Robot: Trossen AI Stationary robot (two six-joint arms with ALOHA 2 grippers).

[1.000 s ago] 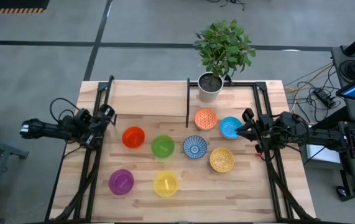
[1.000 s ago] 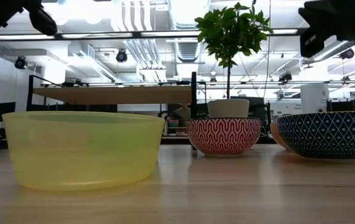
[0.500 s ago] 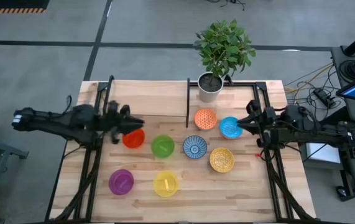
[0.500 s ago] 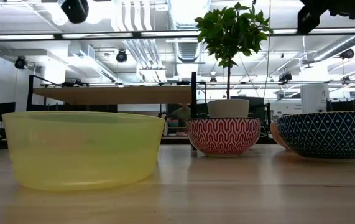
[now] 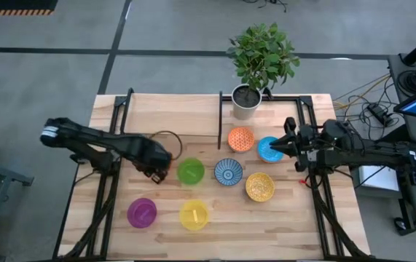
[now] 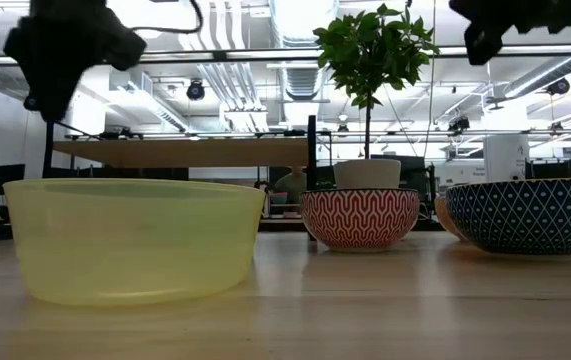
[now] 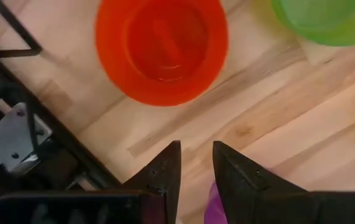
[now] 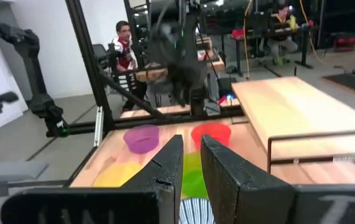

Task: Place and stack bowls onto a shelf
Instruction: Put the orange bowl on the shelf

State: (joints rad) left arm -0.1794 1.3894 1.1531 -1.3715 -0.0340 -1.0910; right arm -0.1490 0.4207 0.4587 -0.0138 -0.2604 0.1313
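Observation:
My left gripper [image 5: 157, 167] hangs over the red-orange bowl [image 7: 161, 46], pointing down, fingers narrowly open [image 7: 196, 152], touching nothing. It hides that bowl in the high view. My right gripper [image 5: 284, 145] floats beside the light blue bowl [image 5: 268, 150], its fingers nearly together [image 8: 191, 146]. The green [image 5: 190, 171], blue-patterned [image 5: 228, 172], speckled yellow [image 5: 259, 187], patterned orange [image 5: 241, 138], purple [image 5: 142, 212] and yellow [image 5: 194, 215] bowls sit upright on the table. The shelf [image 5: 175, 109] stands on black posts at the far left.
A white pot with a leafy plant [image 5: 245, 102] stands at the far edge, right of the shelf. Black frame rails [image 5: 106, 204] run along both table sides. People sit in the room beyond [image 8: 124, 43]. Bare wood lies along the near edge [image 5: 266, 233].
My left arm has swung from the table's left edge toward the middle, come over the red-orange bowl and tipped its gripper downward. My right gripper has crept a little toward the light blue bowl. No bowl has moved.

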